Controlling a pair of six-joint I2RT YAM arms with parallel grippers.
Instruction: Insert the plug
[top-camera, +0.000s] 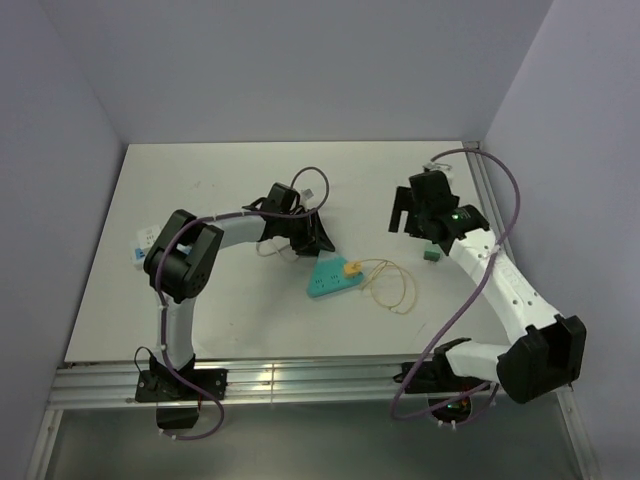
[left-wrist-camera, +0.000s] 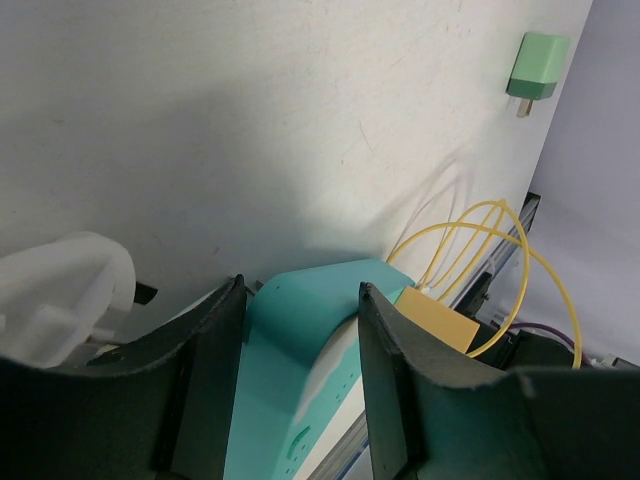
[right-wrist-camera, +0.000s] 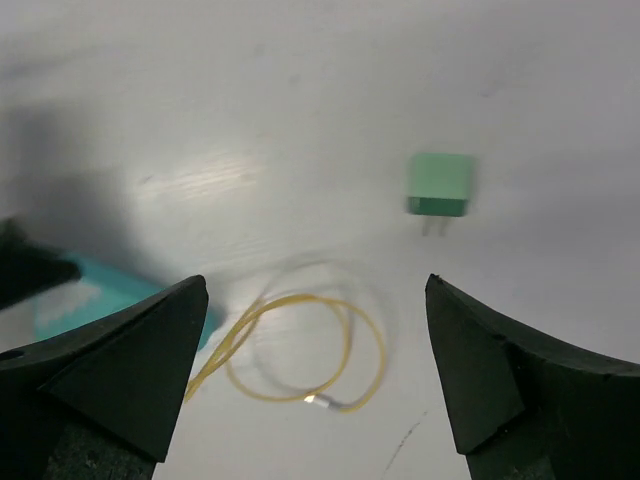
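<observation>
Clamping one end of the teal power strip (left-wrist-camera: 300, 340) with my left tool (left-wrist-camera: 300, 295): both black fingers press its sides and the strip fills the gap between them. Strip lies flat on the white bench (top-camera: 200, 300), roughly centre, between the two arms. Yellow block (left-wrist-camera: 438, 320) sits on the strip just past my fingers. Thin yellow cable (right-wrist-camera: 300, 350) runs off it in loose loops onto the bench to the right.

Green plug (right-wrist-camera: 440, 185) lies flat on the bench, two metal prongs showing. It is apart from the strip, beyond the cable loops, not in any socket. In the top view it sits close under my right arm.

My right tool (right-wrist-camera: 315, 283) hangs above the bench, fingers wide apart, nothing between them. Plug and cable loop show below it on the bench. Right wrist view is blurred.

White rounded thing (left-wrist-camera: 60, 290) sits just left of my left finger, can't tell what it is. Small white-and-blue item (top-camera: 143, 245) lies near the left edge of the bench, well apart from the rest.
</observation>
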